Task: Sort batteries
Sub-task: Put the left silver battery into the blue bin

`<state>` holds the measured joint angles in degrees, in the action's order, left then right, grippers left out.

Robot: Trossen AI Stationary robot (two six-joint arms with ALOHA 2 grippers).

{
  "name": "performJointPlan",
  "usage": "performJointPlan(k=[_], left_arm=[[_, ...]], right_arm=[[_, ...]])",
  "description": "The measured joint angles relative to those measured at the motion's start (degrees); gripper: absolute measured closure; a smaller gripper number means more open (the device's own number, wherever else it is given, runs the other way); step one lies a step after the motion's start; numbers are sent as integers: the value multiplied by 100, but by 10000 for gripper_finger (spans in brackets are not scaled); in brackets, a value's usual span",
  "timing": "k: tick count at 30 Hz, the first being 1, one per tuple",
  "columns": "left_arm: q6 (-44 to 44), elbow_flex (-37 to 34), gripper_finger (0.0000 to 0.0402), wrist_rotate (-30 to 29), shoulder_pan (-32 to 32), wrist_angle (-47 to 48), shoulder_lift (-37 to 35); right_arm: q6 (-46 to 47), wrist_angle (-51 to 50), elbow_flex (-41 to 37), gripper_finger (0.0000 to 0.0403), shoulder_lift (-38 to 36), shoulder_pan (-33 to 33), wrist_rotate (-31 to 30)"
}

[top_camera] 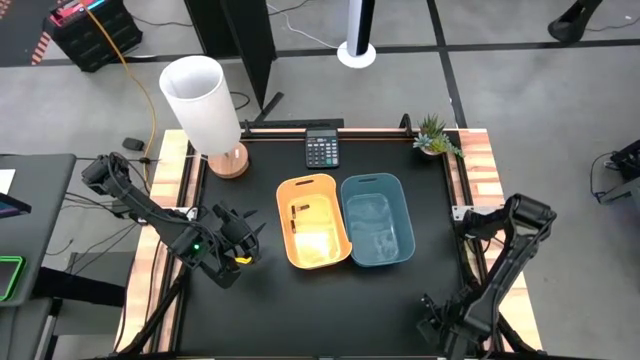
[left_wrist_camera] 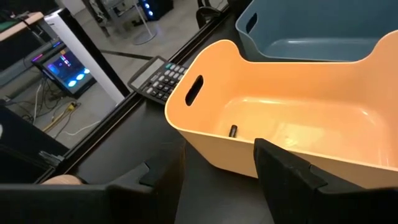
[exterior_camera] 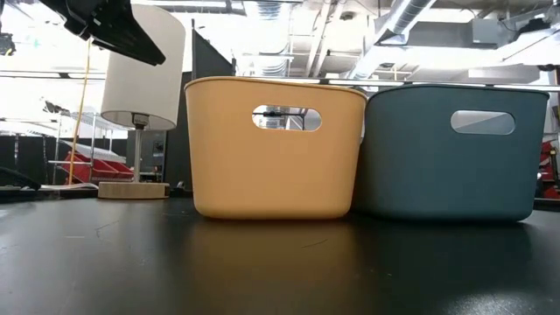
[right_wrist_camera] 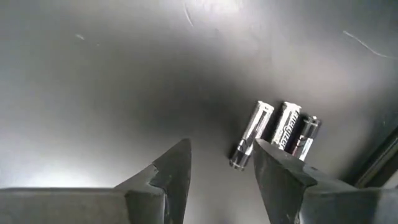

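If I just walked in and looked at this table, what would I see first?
Two plastic bins side by side in the middle of the table: an orange bin and a blue bin to its right. A big white lamp stands at the back left corner. The left gripper hovers open beside the orange bin, and the right gripper hangs open over three small batteries lying together on the black table.

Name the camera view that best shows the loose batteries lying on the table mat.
The right wrist view: three batteries lie side by side on the black mat, just beyond the open right gripper. The high view hides them behind the right arm, the low view misses them, and the left wrist view shows only a battery inside the orange bin.
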<state>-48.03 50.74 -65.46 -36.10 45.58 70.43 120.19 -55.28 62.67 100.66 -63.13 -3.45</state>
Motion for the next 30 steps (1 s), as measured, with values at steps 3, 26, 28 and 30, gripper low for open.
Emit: performJointPlan(k=[3,26,28,30], left_arm=[[38,0,217,-2,0,2,0],[45,0,217,-2,0,2,0],[45,0,217,-2,0,2,0],[45,0,217,-2,0,2,0]], right_arm=[[1,-28,0,217,0,30,88],[42,-121,-17,217,-2,104,96],[43,-127,-17,217,-2,104,95],[43,-123,-17,217,-2,104,95]])
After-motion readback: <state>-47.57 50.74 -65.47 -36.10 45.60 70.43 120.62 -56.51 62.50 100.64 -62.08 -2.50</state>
